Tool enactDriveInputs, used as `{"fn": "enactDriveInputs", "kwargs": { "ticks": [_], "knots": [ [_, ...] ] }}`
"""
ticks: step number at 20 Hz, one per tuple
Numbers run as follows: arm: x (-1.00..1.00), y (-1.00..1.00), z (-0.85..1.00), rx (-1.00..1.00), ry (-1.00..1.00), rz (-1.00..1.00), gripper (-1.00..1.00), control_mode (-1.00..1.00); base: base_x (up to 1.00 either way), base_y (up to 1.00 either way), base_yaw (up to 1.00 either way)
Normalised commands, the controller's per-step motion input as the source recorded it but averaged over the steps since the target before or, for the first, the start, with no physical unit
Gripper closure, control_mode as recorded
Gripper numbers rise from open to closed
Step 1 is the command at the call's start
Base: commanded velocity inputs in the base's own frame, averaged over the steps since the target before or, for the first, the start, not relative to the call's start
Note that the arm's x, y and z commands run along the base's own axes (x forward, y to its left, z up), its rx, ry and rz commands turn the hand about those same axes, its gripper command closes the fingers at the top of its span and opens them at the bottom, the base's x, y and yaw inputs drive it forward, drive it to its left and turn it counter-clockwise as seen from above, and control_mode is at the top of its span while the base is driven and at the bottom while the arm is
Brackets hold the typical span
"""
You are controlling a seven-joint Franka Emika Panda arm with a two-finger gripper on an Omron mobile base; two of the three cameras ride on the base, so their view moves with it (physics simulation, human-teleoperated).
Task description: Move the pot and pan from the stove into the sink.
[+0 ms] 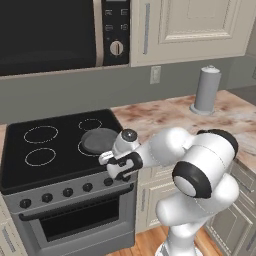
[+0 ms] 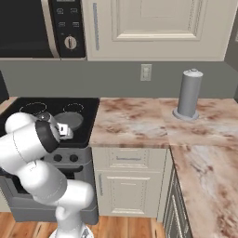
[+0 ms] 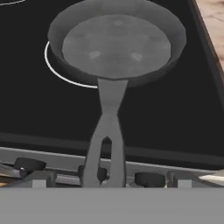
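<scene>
While the pan (image 3: 116, 46) sits on the stove's (image 1: 30, 170) front right burner, its long handle (image 3: 106, 131) runs straight back toward the front edge of the cooktop, out over the knob row, and points right at the claw (image 1: 114, 166). The claw hovers just off that front edge, near the stove's right corner, with its jaws spread wide and the pan's handle between them. In the hand view the handle comes down the middle of the picture, its forked end nearest the camera and the pan's bowl farther in over the burner ring. So the handle's long axis lines up with the claw's reach, and the coming move looks like closing across the handle's narrow width.
</scene>
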Motion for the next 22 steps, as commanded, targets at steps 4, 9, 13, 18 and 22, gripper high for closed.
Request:
{"fn": "enactDriveInputs", "kwargs": {
  "ticks": [4,9,13,18,22],
  "knots": [
    [0.09,0.0,-0.32,-0.02,0.01,0.0,-1.0,-1.0,0.0,0.0,0.0],
    [0.05,0.0,-0.18,-0.01,0.0,0.0,-1.0,-1.0,0.0,0.0,0.0],
    [0.0,0.0,0.0,0.0,0.0,0.0,1.0,-1.0,0.0,0.0,0.0],
    [0.0,0.0,0.0,0.0,0.0,0.0,1.0,-1.0,0.0,0.0,0.0],
    [0.0,0.0,0.0,0.0,0.0,0.0,1.0,-1.0,0.0,0.0,0.0]
  ]
}}
